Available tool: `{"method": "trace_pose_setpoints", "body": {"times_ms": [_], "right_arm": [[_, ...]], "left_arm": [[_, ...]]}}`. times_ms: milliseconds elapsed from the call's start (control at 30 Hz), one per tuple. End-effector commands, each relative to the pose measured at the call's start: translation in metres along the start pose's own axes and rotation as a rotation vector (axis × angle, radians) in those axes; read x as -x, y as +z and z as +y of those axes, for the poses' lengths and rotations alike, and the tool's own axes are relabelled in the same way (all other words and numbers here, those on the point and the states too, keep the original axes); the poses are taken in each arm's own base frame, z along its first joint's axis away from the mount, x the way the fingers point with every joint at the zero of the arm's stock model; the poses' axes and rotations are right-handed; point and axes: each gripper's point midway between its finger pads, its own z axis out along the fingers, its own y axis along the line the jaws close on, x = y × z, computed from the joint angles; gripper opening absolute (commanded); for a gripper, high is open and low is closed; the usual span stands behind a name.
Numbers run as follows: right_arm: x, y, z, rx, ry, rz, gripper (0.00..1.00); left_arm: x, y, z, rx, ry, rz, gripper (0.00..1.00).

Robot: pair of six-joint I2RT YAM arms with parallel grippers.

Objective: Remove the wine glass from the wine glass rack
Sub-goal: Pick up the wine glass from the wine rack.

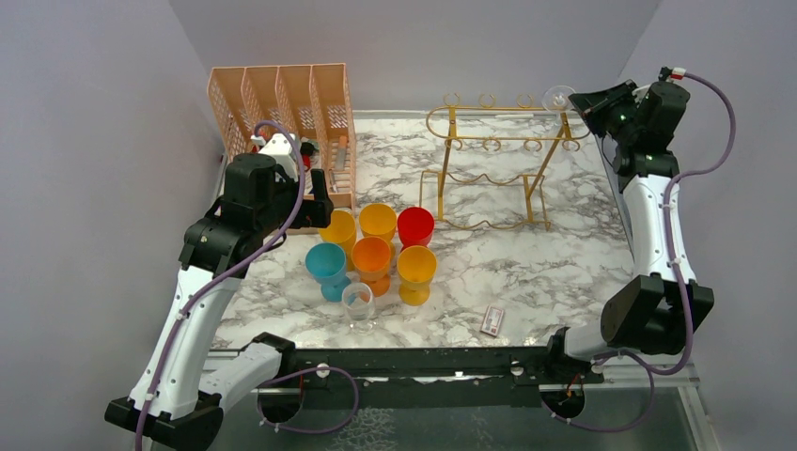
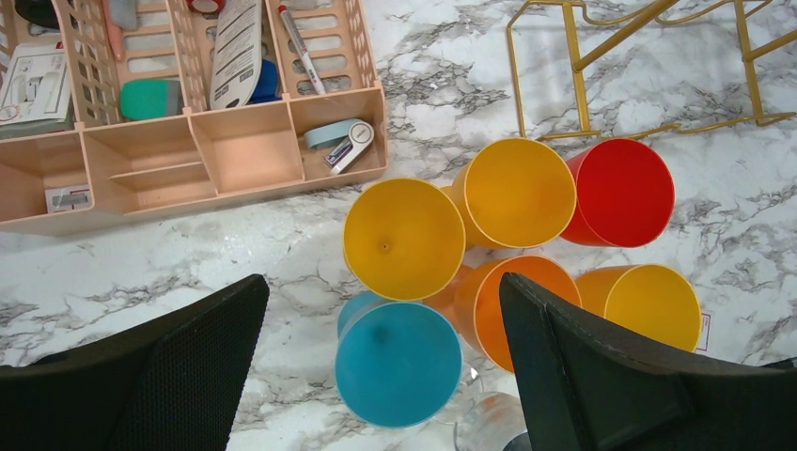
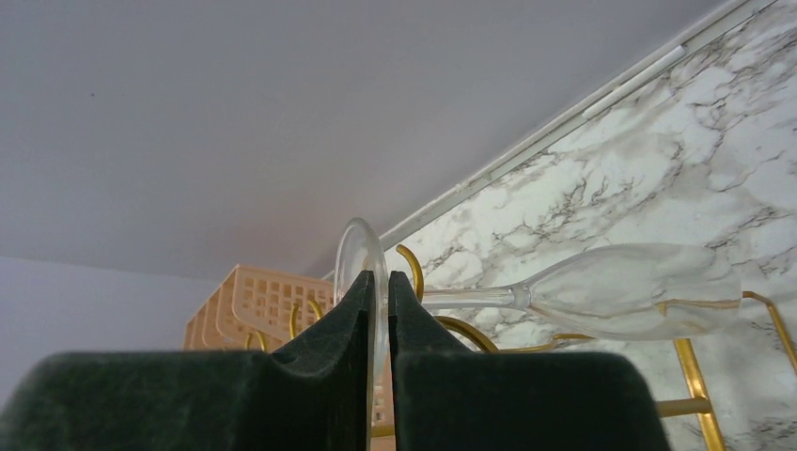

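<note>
1. Your right gripper (image 3: 378, 287) is pressed nearly together and pinches the flat foot of the wine glass (image 3: 620, 291) edge-on. That is probably the only part it can reach from outside the rack (image 3: 695, 385).
2. The glass is on the rack at its far right end. It hangs by the foot at the top rail, with the stem and bowl running away from the gripper.
3. Your left gripper (image 2: 383, 282) is spread wide, holds nothing and hovers over the coloured cups (image 2: 404, 240) near the organiser (image 2: 235, 150). It is well apart from the rack and looks parked out of the way.
4. Hard to see:
   - From above, only the foot disc shows and the clear bowl is lost against the marble table (image 1: 564, 272).
   - In the right wrist view, the fingers cover the lower part of the foot.
   - You can't tell whether the foot sits inside a hook or has already slid free.
</note>
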Motion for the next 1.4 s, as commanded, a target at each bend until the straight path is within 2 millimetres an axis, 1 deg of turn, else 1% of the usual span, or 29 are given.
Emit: {"method": "trace_pose_setpoints", "body": {"times_ms": [0,167,433,633,833,1000,1133,1300,1367], "right_arm": [[0.015,-0.006,0.016,0.044,0.080,-0.075,0.01],[0.017,-0.001,0.014,0.051,0.134,-0.095,0.01],[0.020,0.001,0.016,0.089,0.227,-0.127,0.01],[0.033,0.003,0.018,0.087,0.260,-0.184,0.01],[0.041,0.004,0.018,0.082,0.278,-0.216,0.01],[0.040,0.012,0.024,0.117,0.287,-0.187,0.01],[0.042,0.015,0.023,0.116,0.289,-0.192,0.01],[0.038,0.019,0.030,0.156,0.309,-0.153,0.01],[0.041,0.019,0.032,0.160,0.307,-0.160,0.01]], "left_arm": [[-0.001,-0.003,-0.004,-0.024,-0.020,-0.006,0.99],[-0.004,-0.001,-0.005,-0.033,-0.019,0.005,0.99],[-0.005,0.000,-0.005,-0.032,-0.019,0.009,0.99],[-0.003,-0.001,-0.007,-0.041,-0.017,0.006,0.99],[-0.007,0.002,-0.007,-0.042,-0.013,0.020,0.99],[-0.008,0.004,-0.009,-0.054,-0.013,0.027,0.99],[-0.008,0.004,-0.010,-0.059,-0.014,0.026,0.99],[-0.009,0.003,-0.010,-0.063,-0.017,0.026,0.99],[-0.009,0.003,-0.010,-0.064,-0.018,0.025,0.99]]}}
